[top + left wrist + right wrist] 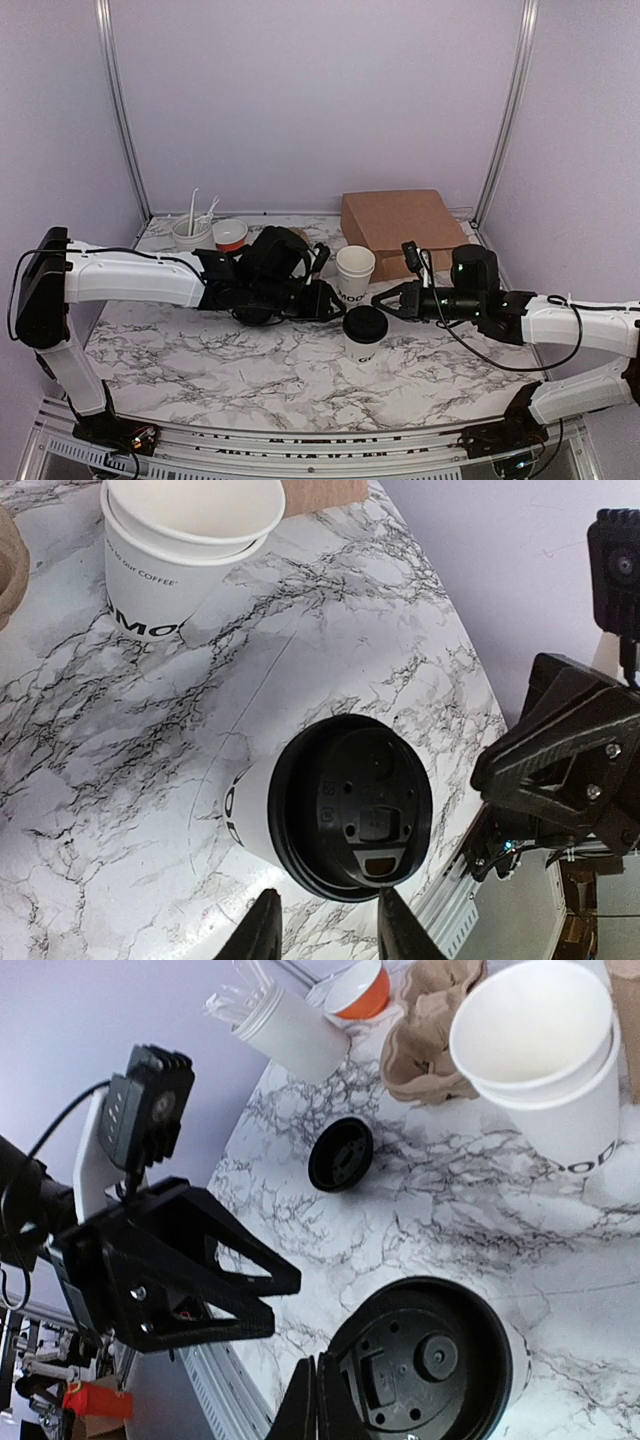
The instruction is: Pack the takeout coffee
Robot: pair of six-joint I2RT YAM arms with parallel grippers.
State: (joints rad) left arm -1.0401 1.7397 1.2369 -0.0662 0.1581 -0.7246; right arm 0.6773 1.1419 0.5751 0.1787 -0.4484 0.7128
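- what do we get from above?
- our coffee (365, 335) stands upright on the table (200, 350), long axis vertical, between the left gripper (328, 300) and the right gripper (385, 298). behind it are a cup stack (355, 272) and a bag (400, 225). a tub (190, 234) holds white utensils, just beside a red cup (230, 235).
- and from our left wrist?
- we look at a slant on the lid (350, 805), and its sip hole faces our fingers (262, 930). they're spread apart and hold nothing. the stack's top cup shows a bare white inside.
- right wrist?
- the coffee sits just past our fingers (300, 1410), which are pressed together with nothing gripped. we can't tell if they touch it. a loose lid (340, 1153) lies flat further off, near a carrier (430, 1030).
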